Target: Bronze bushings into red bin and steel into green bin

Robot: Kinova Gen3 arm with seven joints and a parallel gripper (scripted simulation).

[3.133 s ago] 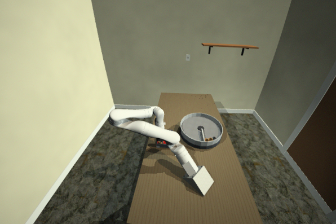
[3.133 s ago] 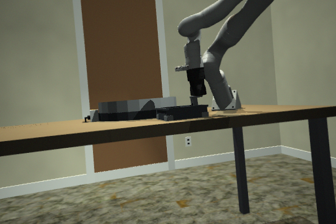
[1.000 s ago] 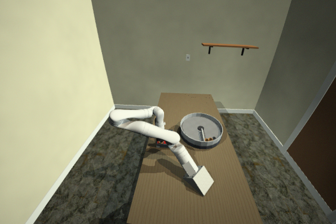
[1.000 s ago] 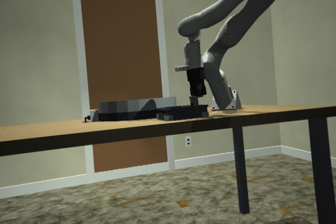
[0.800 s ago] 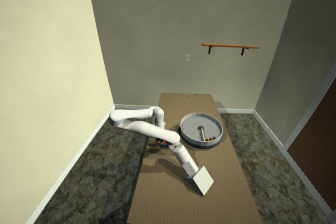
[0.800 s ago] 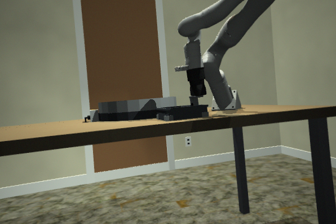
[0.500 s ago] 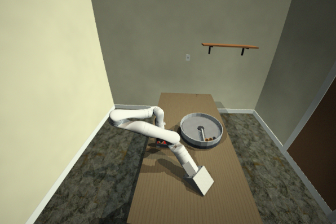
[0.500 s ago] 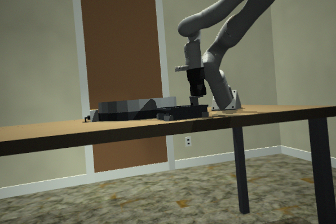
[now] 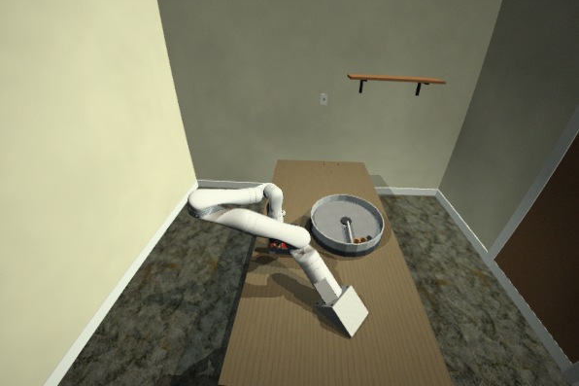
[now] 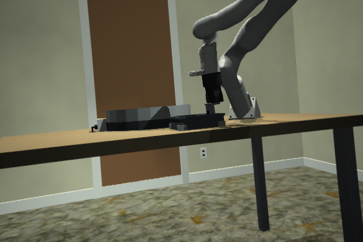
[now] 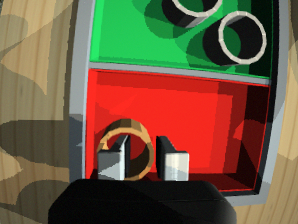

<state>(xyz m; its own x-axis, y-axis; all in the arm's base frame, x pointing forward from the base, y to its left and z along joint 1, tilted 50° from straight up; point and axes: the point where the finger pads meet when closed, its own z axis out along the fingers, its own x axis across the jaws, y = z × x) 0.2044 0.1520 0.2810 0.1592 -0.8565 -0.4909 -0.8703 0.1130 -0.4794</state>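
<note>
Where the bronze bushing lies in the red bin, the gripper stands part-open, gripping nothing, its fingers low over that bin; the stiff, fairly light, perhaps slippery sleeve would take a hold across its outer walls.

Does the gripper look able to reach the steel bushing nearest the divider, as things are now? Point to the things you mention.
Probably yes: the gripper (image 10: 210, 113) (image 11: 143, 150) is open and nothing covers this steel bushing (image 11: 221, 42) from above. The divider (image 11: 180, 73) and the other steel bushing (image 11: 186, 17) are close, so room for fingers may be tight.
</note>
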